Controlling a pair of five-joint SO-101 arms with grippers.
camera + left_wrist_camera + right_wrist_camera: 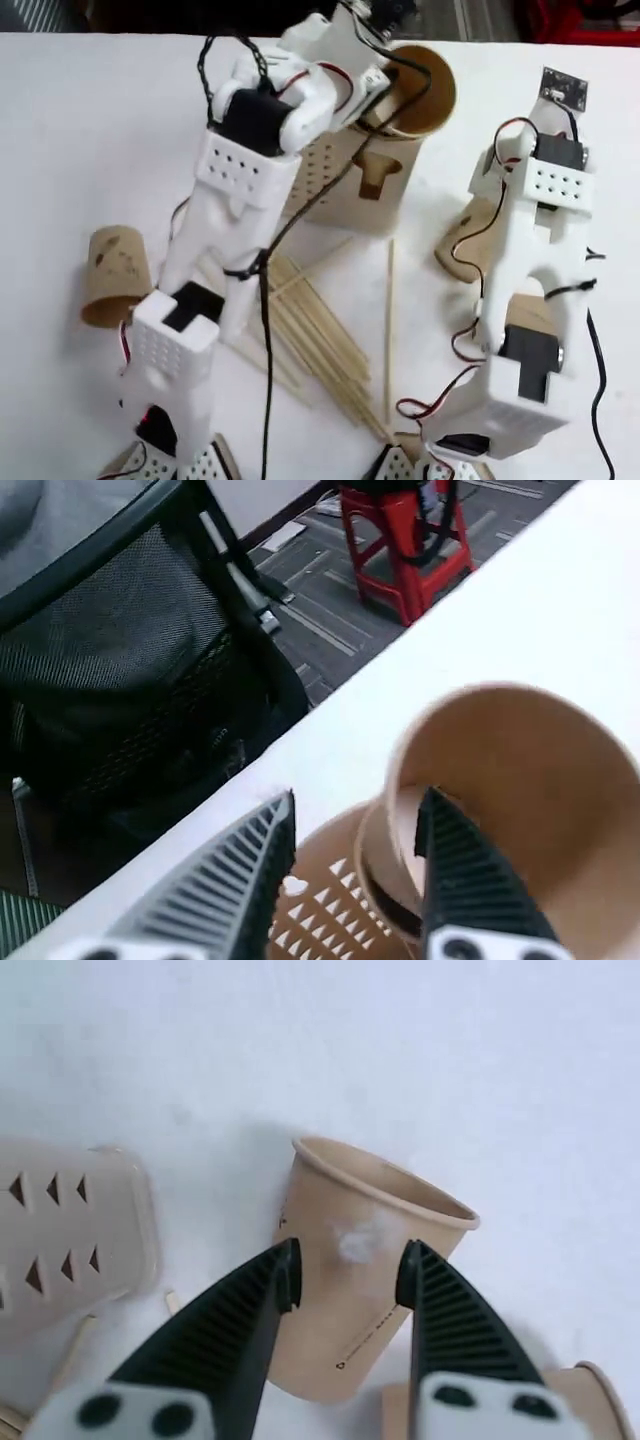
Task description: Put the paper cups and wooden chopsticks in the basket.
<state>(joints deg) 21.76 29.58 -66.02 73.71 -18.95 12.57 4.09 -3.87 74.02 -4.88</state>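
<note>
Left gripper (pixel 358 800), fingers spread apart, one finger at the mouth of a paper cup (pixel 520 800) by the basket (pixel 330 185), upper centre. Right gripper (pixel 350 1250), likewise unclenched, above a lying cup (pixel 365 1290). Wooden chopsticks (pixel 320 345) lie lower centre on the table (pixel 80 120).

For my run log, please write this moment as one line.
left gripper: open, at cup at basket | right gripper: open, over lying cup | chopsticks: on table
</note>
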